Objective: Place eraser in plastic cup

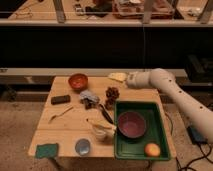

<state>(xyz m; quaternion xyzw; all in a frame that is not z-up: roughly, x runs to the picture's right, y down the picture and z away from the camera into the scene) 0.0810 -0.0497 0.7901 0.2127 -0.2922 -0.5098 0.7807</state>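
Shows a light wooden table [75,131] on a speckled floor [20,125], with a long dark shelf [75,45] behind. Has the black eraser [60,99] lying flat near the left edge, below the orange bowl [78,81]. Has the grey-blue plastic cup [83,146] at the front edge, well apart from the eraser. Carries a green tray [156,117] with a purple bowl [132,124] inside. Puts the hand [129,79] over the far edge, wide open, holding nothing.

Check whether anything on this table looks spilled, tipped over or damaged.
Nothing stands out. The eraser lies flat at the left of the table; the plastic cup stands upright near the front edge. The end effector is by the back edge, touching neither.
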